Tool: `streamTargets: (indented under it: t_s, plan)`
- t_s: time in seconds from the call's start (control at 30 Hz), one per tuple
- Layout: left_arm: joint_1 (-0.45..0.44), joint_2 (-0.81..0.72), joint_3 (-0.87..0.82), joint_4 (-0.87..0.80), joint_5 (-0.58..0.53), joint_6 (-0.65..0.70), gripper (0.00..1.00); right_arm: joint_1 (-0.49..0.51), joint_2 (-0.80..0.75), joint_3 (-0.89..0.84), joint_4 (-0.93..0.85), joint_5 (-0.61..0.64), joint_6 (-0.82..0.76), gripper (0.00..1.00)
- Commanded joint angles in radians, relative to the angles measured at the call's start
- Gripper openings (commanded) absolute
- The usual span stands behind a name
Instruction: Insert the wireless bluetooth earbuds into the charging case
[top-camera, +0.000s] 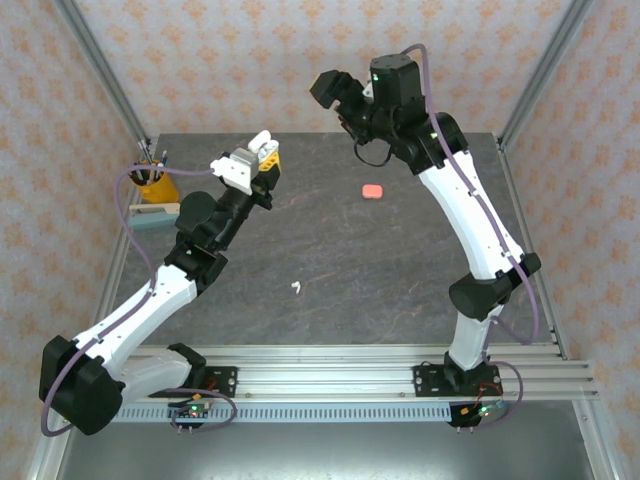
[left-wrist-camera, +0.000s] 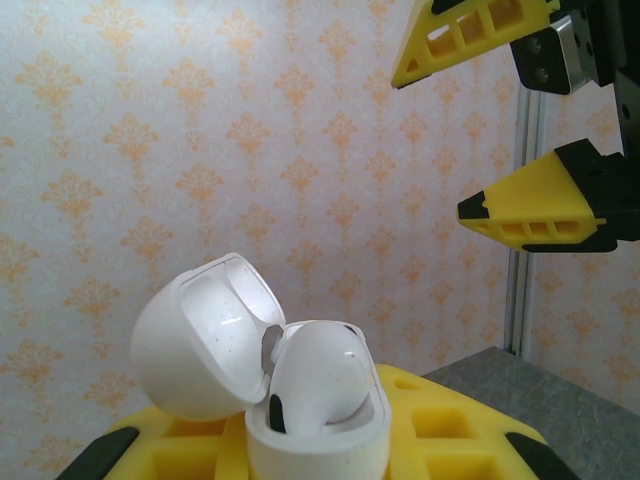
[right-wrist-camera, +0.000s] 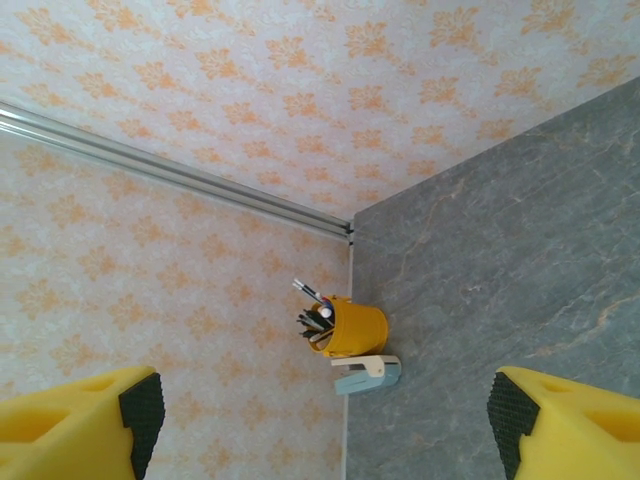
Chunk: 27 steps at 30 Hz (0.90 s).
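My left gripper (top-camera: 262, 165) is raised over the table's back left and is shut on the white charging case (top-camera: 258, 148). In the left wrist view the case (left-wrist-camera: 318, 435) stands between the yellow fingers (left-wrist-camera: 440, 425) with its lid (left-wrist-camera: 195, 345) swung open to the left. A white earbud (left-wrist-camera: 322, 372) sits in the base, its rounded head above the rim. A second white earbud (top-camera: 296, 287) lies on the table's middle. My right gripper (top-camera: 335, 95) hangs high at the back, open and holding nothing (right-wrist-camera: 320, 430); its yellow fingers (left-wrist-camera: 530, 205) show up and to the right of the case.
A salmon-pink pebble-like case (top-camera: 372, 190) lies shut on the table, right of centre at the back. A yellow pen cup (top-camera: 155, 183) (right-wrist-camera: 352, 326) and a pale blue stapler (top-camera: 152, 217) (right-wrist-camera: 366, 373) stand at the left edge. Aluminium frame posts rise at the back corners.
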Motion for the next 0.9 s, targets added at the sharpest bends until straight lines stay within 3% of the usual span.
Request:
streamTargets:
  t_s: [0.0, 0.1, 0.27, 0.53, 0.87]
  plan:
    - [0.006, 0.0, 0.022, 0.056, -0.001, -0.009, 0.0, -0.005, -0.011, 0.054, -0.001, -0.013, 0.033, 0.84]
    - [0.006, -0.009, 0.016, 0.056, 0.0, -0.011, 0.0, -0.006, -0.008, 0.072, -0.032, 0.043, 0.011, 0.84]
    - [0.006, -0.025, 0.002, 0.053, -0.002, -0.01, 0.0, -0.025, 0.05, 0.088, -0.128, -0.013, -0.005, 0.83]
    - [0.008, -0.056, -0.041, 0.049, -0.008, 0.004, 0.0, -0.019, -0.073, -0.322, -0.056, 0.025, -0.039, 0.83]
    - [0.011, -0.09, -0.069, 0.017, -0.009, 0.016, 0.0, 0.074, -0.052, -0.571, -0.121, 0.001, -0.211, 0.78]
